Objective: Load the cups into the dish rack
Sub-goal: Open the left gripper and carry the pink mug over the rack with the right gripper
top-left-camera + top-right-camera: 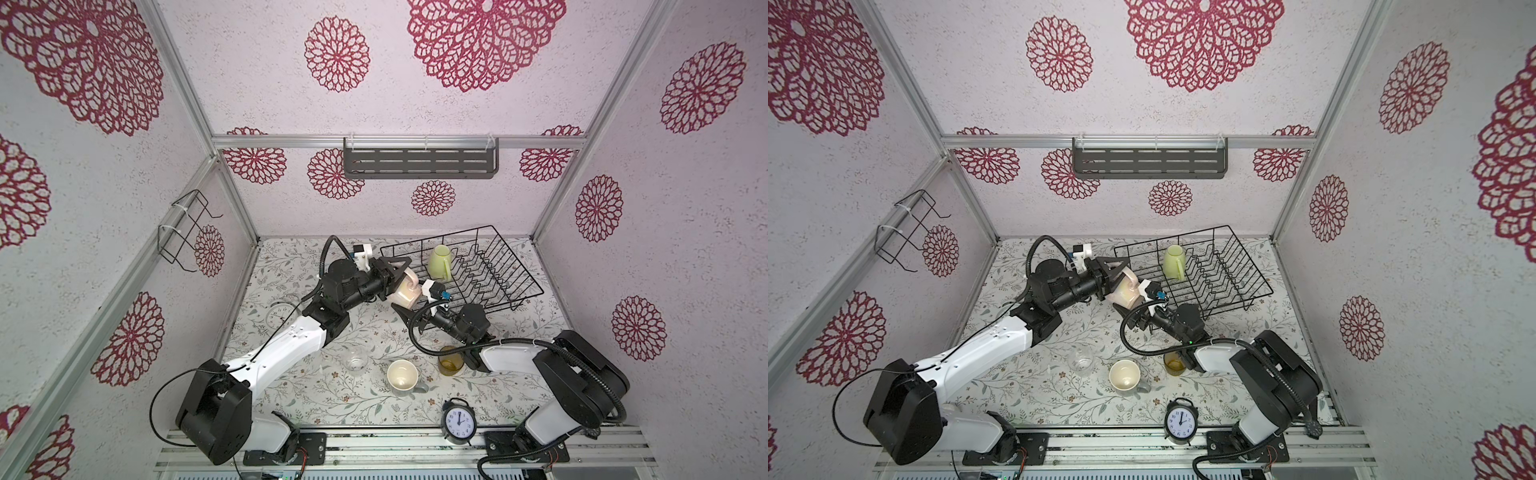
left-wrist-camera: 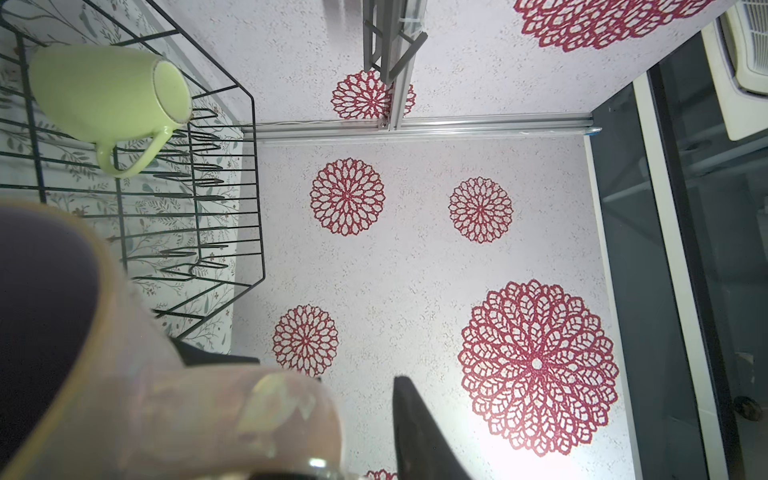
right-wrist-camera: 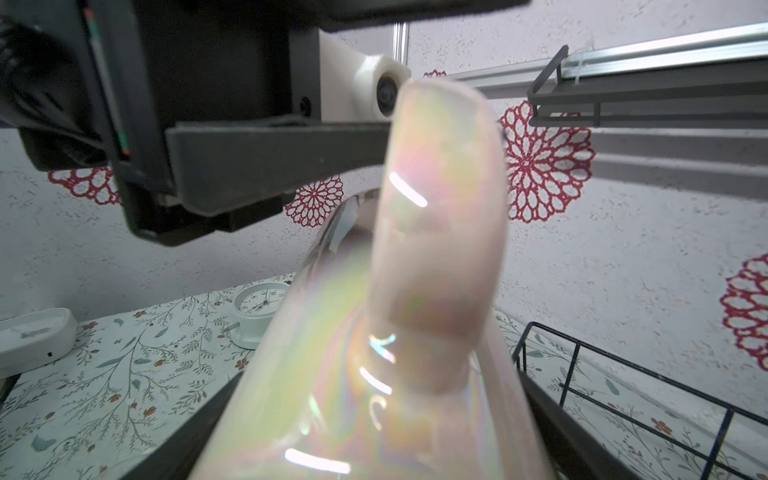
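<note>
A tall pale pink mug (image 1: 405, 291) hangs tilted in the air just in front of the dish rack (image 1: 518, 259), between both grippers. My right gripper (image 1: 413, 305) is shut on its body; in the right wrist view the mug (image 3: 374, 374) fills the space between both jaws. My left gripper (image 1: 395, 278) is open at the mug's handle, and one finger (image 2: 415, 432) stands apart from the mug (image 2: 166, 415). A yellow-green mug (image 1: 440, 262) stands upside down in the rack. A clear glass (image 1: 356, 360), a grey mug (image 1: 403, 374) and an amber tumbler (image 1: 451, 361) stand near the front.
A black alarm clock (image 1: 459, 420) stands at the front edge and a white clock (image 1: 279, 313) sits under my left arm. A grey slotted shelf (image 1: 419, 160) hangs on the back wall, a wire holder (image 1: 187, 232) on the left wall.
</note>
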Tool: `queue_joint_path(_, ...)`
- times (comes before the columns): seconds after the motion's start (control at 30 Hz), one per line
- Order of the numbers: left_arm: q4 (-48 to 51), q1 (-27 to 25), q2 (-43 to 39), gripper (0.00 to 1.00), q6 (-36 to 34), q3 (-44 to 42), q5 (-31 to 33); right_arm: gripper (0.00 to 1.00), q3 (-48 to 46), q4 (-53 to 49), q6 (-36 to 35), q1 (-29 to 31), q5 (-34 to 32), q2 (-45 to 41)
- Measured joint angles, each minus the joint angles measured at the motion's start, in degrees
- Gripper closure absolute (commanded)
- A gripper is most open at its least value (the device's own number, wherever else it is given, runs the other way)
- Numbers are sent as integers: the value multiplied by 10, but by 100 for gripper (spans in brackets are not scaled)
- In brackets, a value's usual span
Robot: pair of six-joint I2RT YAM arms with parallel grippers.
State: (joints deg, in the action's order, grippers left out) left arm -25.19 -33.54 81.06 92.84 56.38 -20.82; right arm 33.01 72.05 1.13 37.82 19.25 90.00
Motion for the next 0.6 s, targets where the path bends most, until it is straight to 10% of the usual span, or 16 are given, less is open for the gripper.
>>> queue_joint_path(0.6,-55,24,62,26,2,21,-31,62,31,-418,-2,-107,-72,-91)
